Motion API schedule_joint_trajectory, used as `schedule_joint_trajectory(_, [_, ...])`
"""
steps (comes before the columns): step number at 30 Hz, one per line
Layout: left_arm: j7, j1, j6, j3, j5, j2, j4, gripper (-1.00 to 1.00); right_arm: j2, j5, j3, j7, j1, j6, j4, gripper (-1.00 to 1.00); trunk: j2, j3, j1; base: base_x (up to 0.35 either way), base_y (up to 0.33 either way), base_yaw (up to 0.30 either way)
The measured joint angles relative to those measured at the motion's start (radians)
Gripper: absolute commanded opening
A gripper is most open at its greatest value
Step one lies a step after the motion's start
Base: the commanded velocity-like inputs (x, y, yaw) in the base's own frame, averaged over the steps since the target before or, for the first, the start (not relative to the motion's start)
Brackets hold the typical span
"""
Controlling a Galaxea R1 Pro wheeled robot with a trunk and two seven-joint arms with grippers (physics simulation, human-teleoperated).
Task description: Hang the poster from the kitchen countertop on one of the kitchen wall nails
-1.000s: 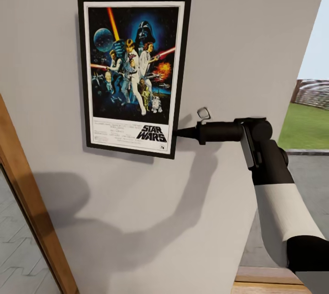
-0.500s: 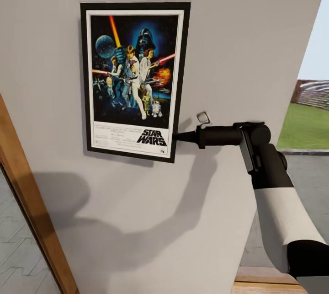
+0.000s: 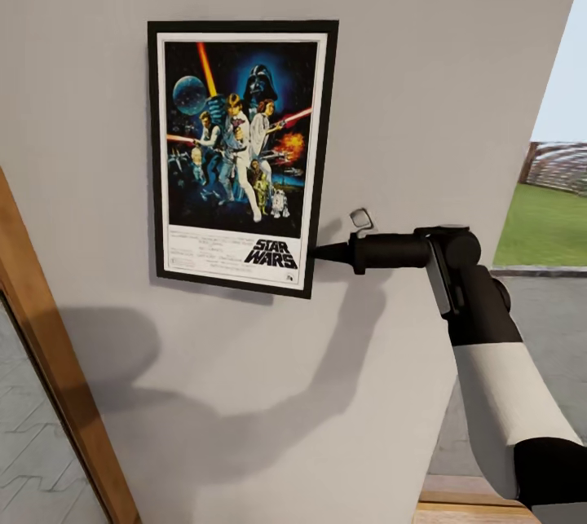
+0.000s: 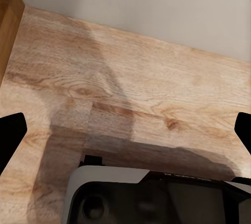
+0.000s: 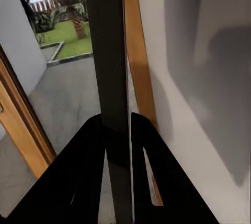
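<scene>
The poster (image 3: pixel 241 157) stands upright and nearly square against the pale grey wall, its thin black frame and white border around colourful figures on dark blue (black title lettering below). The right gripper (image 3: pixel 319 252) pinches its lower right edge.

Wall nail: hidden, if any, behind the poster (image 3: pixel 240 156).
Right gripper (image 3: pixel 318 253) tips: covered by the poster's frame edge.
Left gripper (image 4: pixel 125 130): fingers cut off at both picture edges.
Small print under the artwork: too small to be read.
</scene>
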Motion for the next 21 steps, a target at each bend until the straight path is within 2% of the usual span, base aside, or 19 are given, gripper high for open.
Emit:
schedule_joint_trajectory(9, [0.0,0.0,0.0,0.0,0.0,0.0,0.0,1.0,0.0,0.0,0.0,0.001,0.014,-0.06,0.0,-1.0,0.0,0.0,0.0,0.0,0.0,0.0])
schedule_joint_trajectory(21, [0.0,0.0,0.0,0.0,0.0,0.0,0.001,1.0,0.0,0.0,0.001,0.001,0.03,-0.067,-0.001,-1.0,0.0,0.0,0.0,0.0,0.0,0.0])
